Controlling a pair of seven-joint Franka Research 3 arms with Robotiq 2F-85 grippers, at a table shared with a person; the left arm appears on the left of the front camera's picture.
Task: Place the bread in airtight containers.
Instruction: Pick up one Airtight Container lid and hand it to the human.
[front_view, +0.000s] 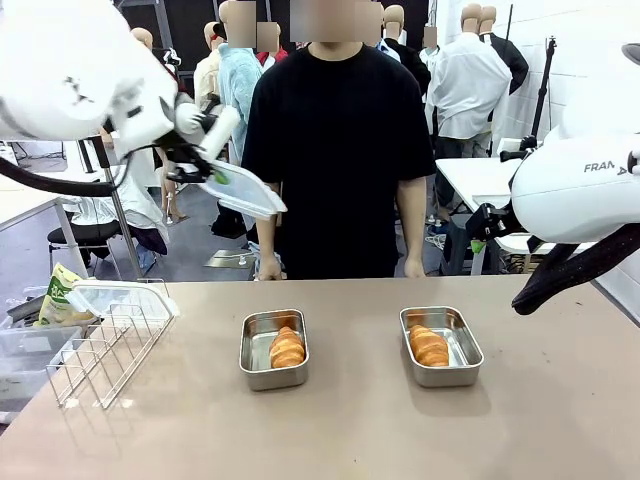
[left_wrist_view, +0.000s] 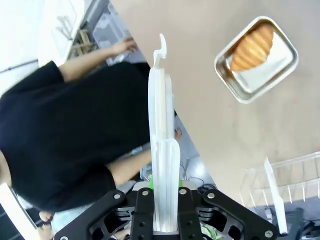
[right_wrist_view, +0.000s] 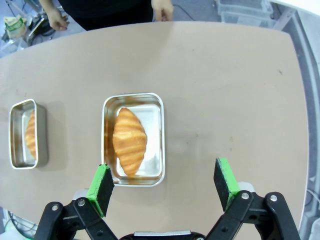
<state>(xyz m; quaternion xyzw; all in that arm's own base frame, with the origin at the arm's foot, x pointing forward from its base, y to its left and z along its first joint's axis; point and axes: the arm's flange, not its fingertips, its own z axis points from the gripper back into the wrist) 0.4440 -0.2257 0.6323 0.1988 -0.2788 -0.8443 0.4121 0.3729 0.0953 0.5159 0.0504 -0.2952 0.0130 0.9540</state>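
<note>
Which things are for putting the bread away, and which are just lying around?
For the job:
left roll in the left pan
right roll in the right pan
clear lid, clamped in the left gripper

Just lying about:
wire rack
yellow-green bag

Bright, even light from above; the table (front_view: 350, 430) carries soft shadows just beside the pans (front_view: 255, 352) (front_view: 463, 345) (its edge bows in the right wrist view).
</note>
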